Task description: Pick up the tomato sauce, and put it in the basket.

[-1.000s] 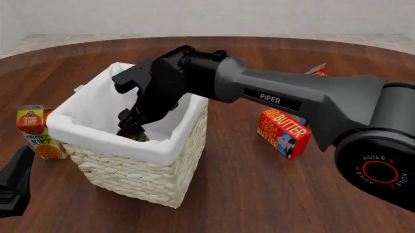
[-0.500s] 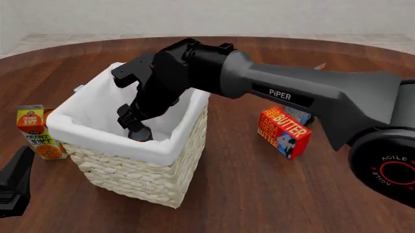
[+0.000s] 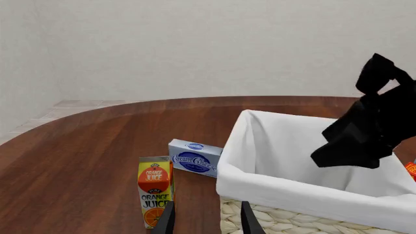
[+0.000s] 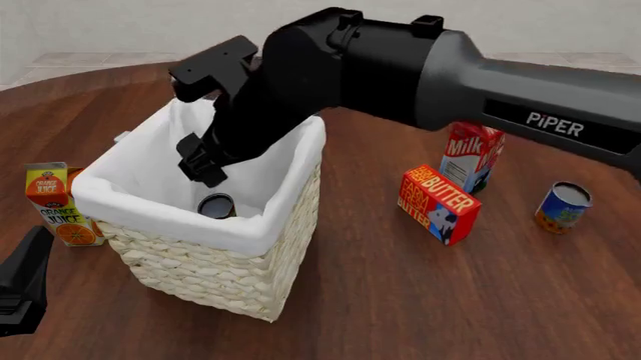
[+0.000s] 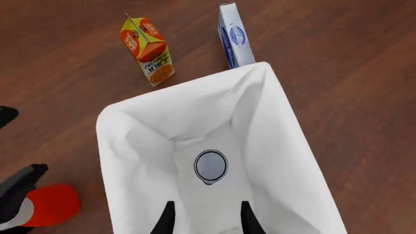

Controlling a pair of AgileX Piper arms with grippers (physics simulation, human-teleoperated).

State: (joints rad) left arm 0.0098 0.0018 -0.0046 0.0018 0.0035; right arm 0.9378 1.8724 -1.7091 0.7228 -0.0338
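The tomato sauce (image 4: pixel 215 204) stands upright on the floor of the basket (image 4: pixel 180 219), with only its grey metal top (image 5: pixel 211 165) showing. My right gripper (image 4: pixel 206 169) hangs open and empty above the can, just over the basket's white cloth rim (image 5: pixel 286 122). The left wrist view shows that same gripper (image 3: pixel 364 131) over the basket (image 3: pixel 293 192). My left gripper (image 3: pixel 206 222) is open with nothing between its fingers. It sits low at the table's front left (image 4: pixel 24 283), beside the basket.
An orange juice carton (image 4: pixel 55 204) stands left of the basket, and a cream cheese box (image 3: pixel 194 158) lies behind it. To the right are a butter box (image 4: pixel 439 204), a milk carton (image 4: pixel 473 154) and a blue-and-yellow can (image 4: pixel 563 208).
My right gripper has let go of the can and risen out of the basket, leaving the can on the basket floor. The left arm has not moved.
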